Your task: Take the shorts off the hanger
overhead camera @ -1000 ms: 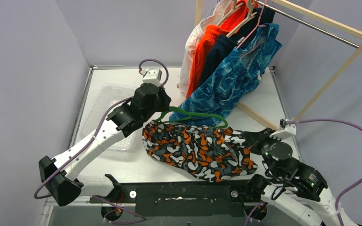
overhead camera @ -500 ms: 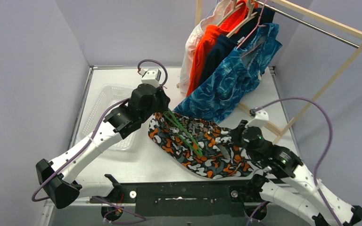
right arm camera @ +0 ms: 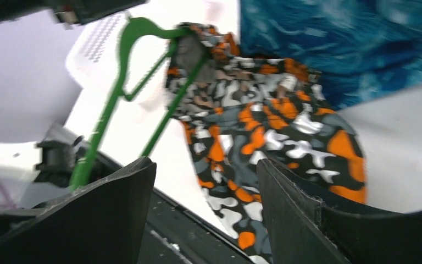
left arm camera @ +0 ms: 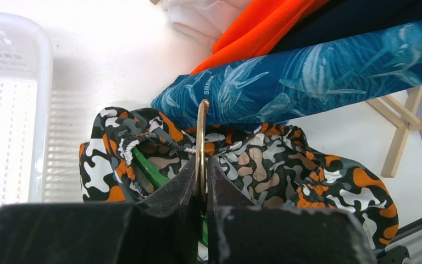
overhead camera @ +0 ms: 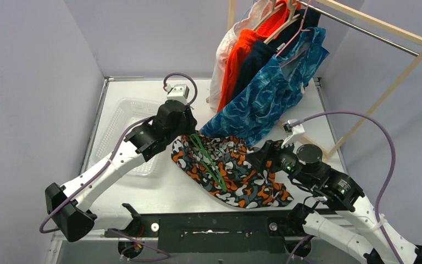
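The orange-black-grey camouflage shorts [overhead camera: 236, 176] lie crumpled on the table between the arms. A green hanger [overhead camera: 209, 163] lies slanted across them, and part of it sits inside the elastic waistband [left arm camera: 137, 144]. My left gripper [overhead camera: 189, 133] is shut on the hanger's metal hook [left arm camera: 200, 129], above the shorts' left end. My right gripper [overhead camera: 254, 159] hovers over the shorts' right half, open, with nothing between its fingers [right arm camera: 118, 192]. In the right wrist view the shorts [right arm camera: 264, 121] and the hanger [right arm camera: 110, 104] lie ahead of the right gripper [right arm camera: 203, 168].
A wooden rack [overhead camera: 387, 30] at the back right carries teal-blue shorts [overhead camera: 269, 93], navy shorts [overhead camera: 255, 60], orange shorts [overhead camera: 240, 52] and white shorts [overhead camera: 222, 55] on hangers. The teal pair hangs close over the camouflage pair. A white basket [overhead camera: 122, 118] stands at the left.
My right gripper has opened, letting go of the camouflage shorts, and moved up-left over them. The hanger has swung from level to slanted, and the shorts have bunched leftward.
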